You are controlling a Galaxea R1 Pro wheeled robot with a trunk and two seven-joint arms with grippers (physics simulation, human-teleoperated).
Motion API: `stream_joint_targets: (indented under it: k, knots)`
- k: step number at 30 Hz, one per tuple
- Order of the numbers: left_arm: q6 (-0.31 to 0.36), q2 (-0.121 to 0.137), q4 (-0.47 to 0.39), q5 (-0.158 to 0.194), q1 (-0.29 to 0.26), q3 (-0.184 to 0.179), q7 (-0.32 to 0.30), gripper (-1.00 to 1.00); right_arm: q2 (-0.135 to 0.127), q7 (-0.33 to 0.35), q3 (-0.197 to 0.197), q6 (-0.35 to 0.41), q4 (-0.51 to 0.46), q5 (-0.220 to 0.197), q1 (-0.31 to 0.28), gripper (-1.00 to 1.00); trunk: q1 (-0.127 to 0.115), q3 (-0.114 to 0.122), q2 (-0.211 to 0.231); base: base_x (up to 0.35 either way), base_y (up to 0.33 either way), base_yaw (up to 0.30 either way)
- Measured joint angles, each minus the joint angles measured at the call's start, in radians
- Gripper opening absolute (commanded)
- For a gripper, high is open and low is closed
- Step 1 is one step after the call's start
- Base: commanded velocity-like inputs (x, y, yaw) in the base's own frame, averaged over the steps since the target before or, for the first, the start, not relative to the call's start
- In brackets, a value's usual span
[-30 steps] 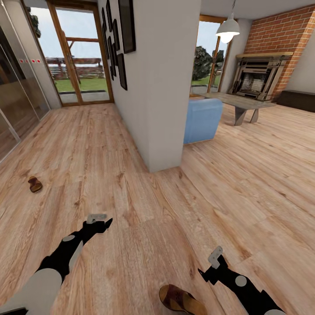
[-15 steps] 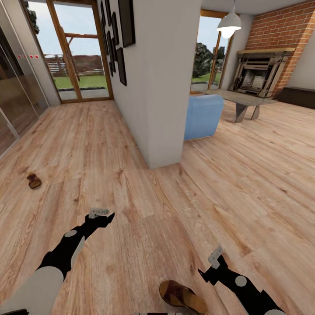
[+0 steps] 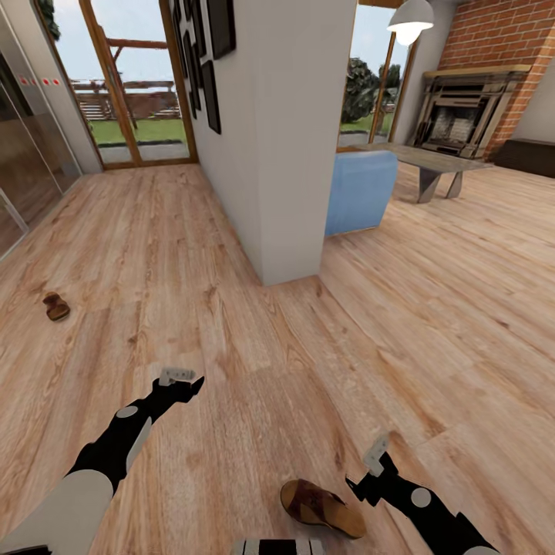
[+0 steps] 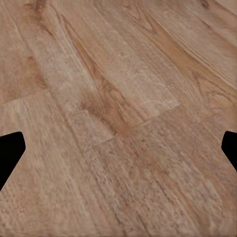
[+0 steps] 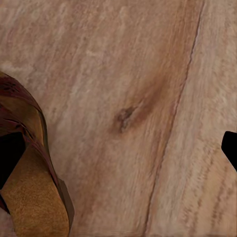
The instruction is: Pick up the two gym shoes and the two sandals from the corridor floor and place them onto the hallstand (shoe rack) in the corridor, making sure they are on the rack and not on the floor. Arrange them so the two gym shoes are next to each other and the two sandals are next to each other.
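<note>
Looks like the pick-up stage: dark brown leather sandal with tan footbed (image 3: 321, 508) on the near wood-plank floor (image 3: 401, 308), just left of the right gripper (image 3: 375, 455), jaws spread; second brown sandal (image 3: 55, 307) far left; left gripper (image 3: 176, 376) spread over bare planks; next up, probably lowering onto the near sandal

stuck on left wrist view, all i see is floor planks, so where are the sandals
Observer: One sandal lies on the corridor floor just beside the right pincer.
Operator: and the other
Observer: The second sandal lies far off on the left side, near the glass wall.
Operator: is my left pincer near either
Observer: No, the left pincer hangs over bare planks between them, holding nothing.
</note>
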Motion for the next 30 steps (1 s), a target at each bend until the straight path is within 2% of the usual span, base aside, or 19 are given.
stream_joint_targets:
  k: [11,20,30]
  knots:
    - [0.000,-0.001,-0.001,0.000,0.000,-0.003,0.000,1.00,0.001,-0.001,0.022,0.000,0.036,0.000,0.000,1.00,0.005,-0.060,-0.003,0.000,0.000,0.016]
    - [0.001,-0.001,-0.005,0.000,0.000,-0.004,0.001,1.00,0.001,-0.001,0.024,0.000,0.039,-0.001,0.000,1.00,0.005,-0.073,-0.003,0.000,0.000,0.009]
    - [0.002,0.000,-0.011,0.000,0.000,-0.003,0.002,1.00,0.001,-0.001,0.024,0.000,0.040,-0.001,0.000,1.00,0.005,-0.076,-0.003,0.000,0.000,0.001]
